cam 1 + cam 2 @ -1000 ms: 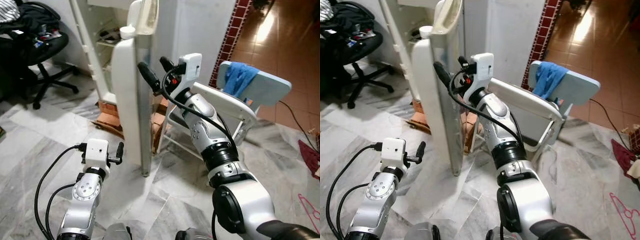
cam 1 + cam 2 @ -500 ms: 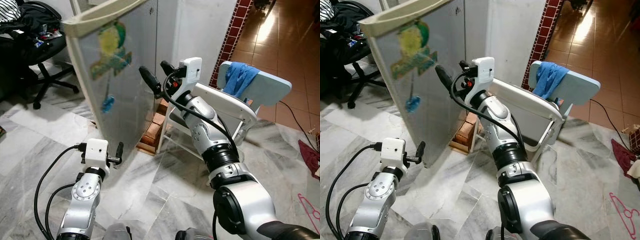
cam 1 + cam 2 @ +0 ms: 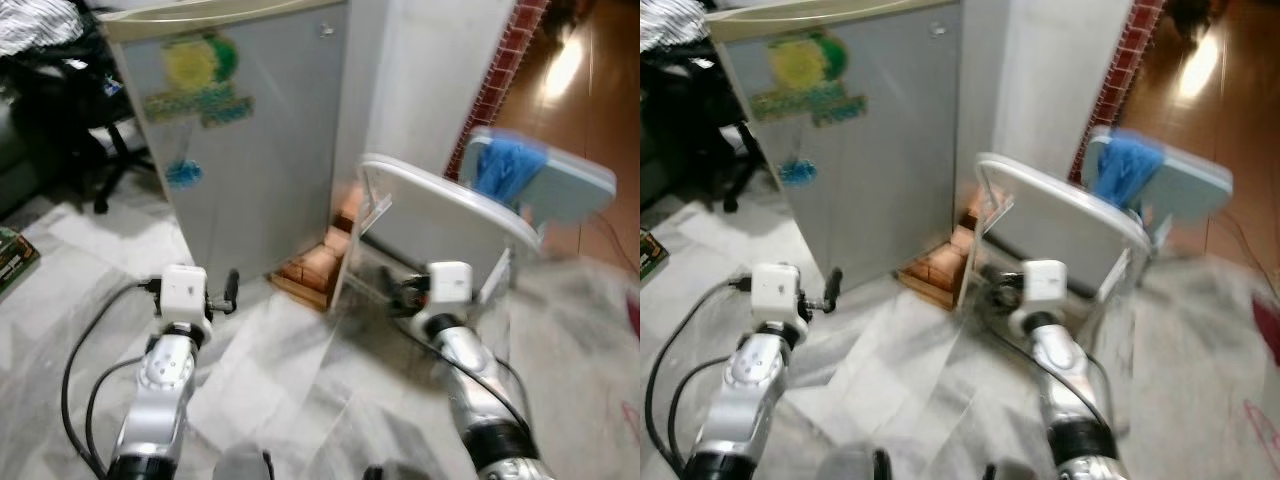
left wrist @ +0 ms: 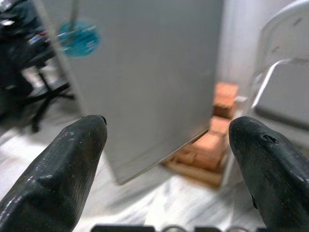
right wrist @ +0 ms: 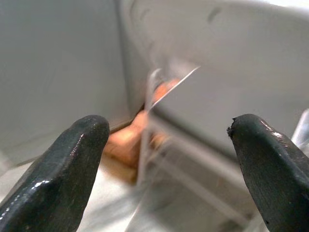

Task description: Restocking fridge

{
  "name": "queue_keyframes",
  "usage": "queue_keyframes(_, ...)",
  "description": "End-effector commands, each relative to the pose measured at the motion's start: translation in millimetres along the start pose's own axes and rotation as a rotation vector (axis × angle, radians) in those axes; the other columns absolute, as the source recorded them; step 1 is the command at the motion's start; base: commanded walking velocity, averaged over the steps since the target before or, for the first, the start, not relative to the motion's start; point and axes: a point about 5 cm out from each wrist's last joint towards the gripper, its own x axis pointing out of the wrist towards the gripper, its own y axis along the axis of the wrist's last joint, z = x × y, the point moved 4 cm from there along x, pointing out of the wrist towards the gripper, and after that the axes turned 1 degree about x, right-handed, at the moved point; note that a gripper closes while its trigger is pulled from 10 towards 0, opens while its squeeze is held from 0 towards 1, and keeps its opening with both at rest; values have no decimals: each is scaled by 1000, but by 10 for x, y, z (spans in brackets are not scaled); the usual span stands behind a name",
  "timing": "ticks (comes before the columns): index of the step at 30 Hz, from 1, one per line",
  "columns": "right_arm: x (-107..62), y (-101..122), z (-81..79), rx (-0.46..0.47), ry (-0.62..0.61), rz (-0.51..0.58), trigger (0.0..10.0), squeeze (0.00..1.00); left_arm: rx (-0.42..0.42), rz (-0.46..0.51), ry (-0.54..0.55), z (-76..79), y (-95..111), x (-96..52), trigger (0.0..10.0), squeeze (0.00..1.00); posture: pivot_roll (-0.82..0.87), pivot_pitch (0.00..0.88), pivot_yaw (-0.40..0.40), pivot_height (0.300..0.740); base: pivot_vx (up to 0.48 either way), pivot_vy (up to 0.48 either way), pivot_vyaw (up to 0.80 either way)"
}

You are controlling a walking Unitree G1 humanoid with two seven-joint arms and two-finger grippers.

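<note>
Jaws stand wide on both grippers, holding nothing: left gripper (image 4: 164, 159), right gripper (image 5: 169, 164). Fridge door (image 3: 250, 150) looks ajar. Watch your right gripper beside the folded chair (image 3: 440, 215); any swing could snag its frame.

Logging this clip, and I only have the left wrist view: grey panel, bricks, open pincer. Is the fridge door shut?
Observer: No, the fridge door is ajar.
Operator: Anything on the door?
Observer: A yellow-green sticker sits high on it.
Operator: Where is the right pincer?
Observer: The right pincer is open, low before the white chair.
Operator: Anything on that chair?
Observer: A blue cloth hangs behind it.
</note>
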Motion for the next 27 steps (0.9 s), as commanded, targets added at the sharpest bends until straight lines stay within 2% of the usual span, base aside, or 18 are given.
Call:
queue_keyframes(1,137,353,-165,-16,37,119,10000,0,2,-3,-6,22,-19,-7,10000,0,4,0,15,740,0,0,0)
queue_keyframes(9,98,438,-87,-49,-56,170,10000,0,-19,-9,-3,25,-44,-2,10000,0,1,0,15,740,0,0,0)
queue_keyframes(14,71,431,-80,-50,-66,169,10000,0,-33,-11,-4,17,-45,5,10000,0,-1,0,18,740,0,480,-488)
queue_keyframes(22,55,414,-68,-52,-81,172,10000,0,-10,22,23,-41,12,21,10000,0,-2,0,22,740,0,480,0)
queue_keyframes(27,-2,330,8,-60,-109,156,10000,0,-18,41,33,-88,42,23,10000,0,-2,0,24,740,0,480,0)
